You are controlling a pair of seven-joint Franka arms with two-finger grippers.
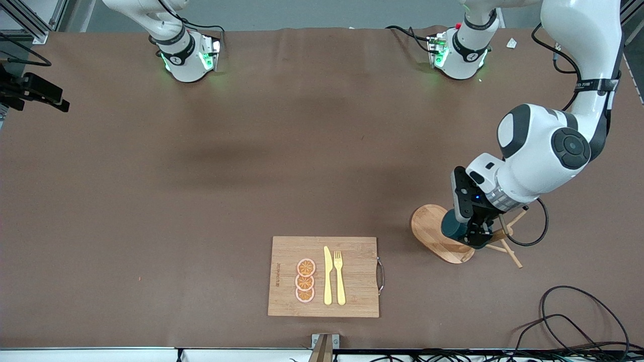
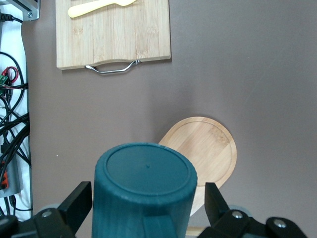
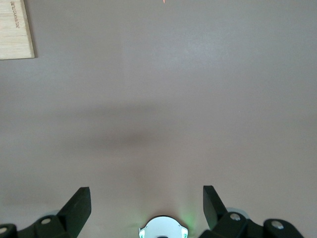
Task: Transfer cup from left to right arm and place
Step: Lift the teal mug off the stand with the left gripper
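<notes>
The cup point(image 1: 453, 224) point(image 2: 143, 188) is a dark teal ribbed mug. It hangs at the wooden peg stand point(image 1: 432, 232) point(image 2: 210, 144) near the left arm's end of the table. Its flat bottom faces the left wrist camera, and its inside is hidden. My left gripper point(image 1: 465, 232) point(image 2: 147, 194) is open, with one finger on each side of the cup and a narrow gap showing at one finger point(image 2: 214, 198). My right gripper point(image 3: 146, 196) is open and holds nothing. It hangs high over bare table near its own base point(image 3: 162, 228), partly in the front view at its left edge.
A bamboo cutting board point(image 1: 359, 256) point(image 2: 114, 42) with a metal handle lies near the front edge. It carries a yellow knife point(image 1: 327, 275), a fork point(image 1: 339, 277) and three orange slices point(image 1: 305, 280). The stand's pegs point(image 1: 509, 244) stick out beside the left gripper. Cables point(image 1: 578, 322) lie at the front corner.
</notes>
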